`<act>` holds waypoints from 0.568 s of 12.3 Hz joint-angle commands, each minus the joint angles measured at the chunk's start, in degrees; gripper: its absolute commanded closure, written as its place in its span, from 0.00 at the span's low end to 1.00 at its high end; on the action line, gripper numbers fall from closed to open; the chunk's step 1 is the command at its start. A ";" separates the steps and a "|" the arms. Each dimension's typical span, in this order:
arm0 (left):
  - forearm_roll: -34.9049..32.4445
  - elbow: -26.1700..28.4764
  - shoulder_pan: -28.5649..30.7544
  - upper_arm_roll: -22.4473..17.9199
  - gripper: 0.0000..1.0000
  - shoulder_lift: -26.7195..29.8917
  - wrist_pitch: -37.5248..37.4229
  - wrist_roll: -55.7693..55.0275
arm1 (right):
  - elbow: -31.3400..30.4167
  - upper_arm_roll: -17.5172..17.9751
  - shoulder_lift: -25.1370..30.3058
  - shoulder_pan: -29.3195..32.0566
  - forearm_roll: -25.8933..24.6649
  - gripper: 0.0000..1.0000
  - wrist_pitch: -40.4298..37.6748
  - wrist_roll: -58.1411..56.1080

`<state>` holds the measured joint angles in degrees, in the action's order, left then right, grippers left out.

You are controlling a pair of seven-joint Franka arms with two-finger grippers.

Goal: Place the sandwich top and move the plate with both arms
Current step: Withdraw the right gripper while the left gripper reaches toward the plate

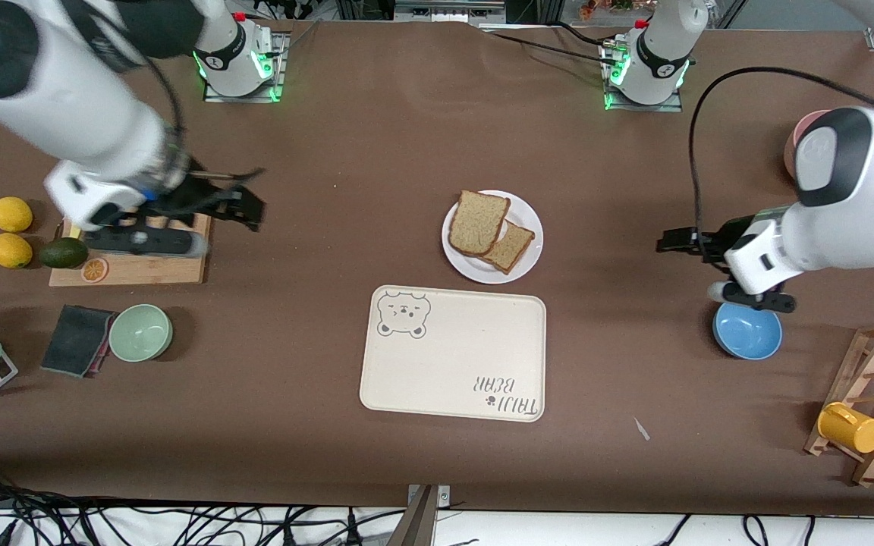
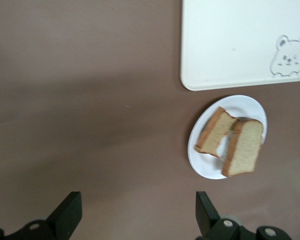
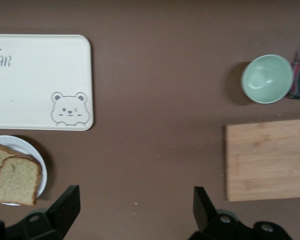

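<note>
The round white plate [image 1: 526,262] lies mid-table, just farther from the front camera than the cream tray. On it the sandwich top [image 1: 479,222], a light tan slice, leans over a darker, smaller slice [image 1: 511,246]. The left wrist view also shows the plate [image 2: 205,160] and the sandwich top [image 2: 245,147], as does the right wrist view with plate [image 3: 26,146] and sandwich top [image 3: 17,180]. My right gripper [image 1: 255,199] [image 3: 136,195] hangs open beside the cutting board, holding nothing. My left gripper [image 1: 686,265] [image 2: 137,200] hangs open beside the blue bowl, holding nothing.
A cream bear tray [image 1: 452,353] lies nearer the camera than the plate. Toward the right arm's end are a cutting board [image 1: 130,265], two lemons [image 1: 11,214], an avocado [image 1: 64,252] and a green bowl [image 1: 140,332]. A blue bowl [image 1: 746,332] and a mug rack [image 1: 869,402] stand toward the left arm's end.
</note>
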<state>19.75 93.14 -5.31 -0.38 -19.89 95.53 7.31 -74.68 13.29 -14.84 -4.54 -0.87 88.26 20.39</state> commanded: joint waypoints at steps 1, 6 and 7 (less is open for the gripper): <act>3.71 -1.29 -0.22 3.18 0.00 -4.36 -0.53 0.87 | -8.97 -8.41 8.23 2.25 4.89 0.00 0.95 -12.52; 5.47 -0.77 -0.14 9.78 0.07 -13.49 5.18 6.72 | -9.71 -11.79 10.36 4.80 4.83 0.00 -0.88 -16.88; 6.51 -0.77 -0.14 10.04 0.13 -15.34 5.28 10.06 | -9.26 -11.79 9.66 4.72 4.13 0.00 -0.89 -16.88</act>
<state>23.64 93.22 -5.85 9.52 -31.82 100.35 11.34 -83.26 1.25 -5.64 -0.03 3.74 87.91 3.90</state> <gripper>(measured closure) 0.035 0.000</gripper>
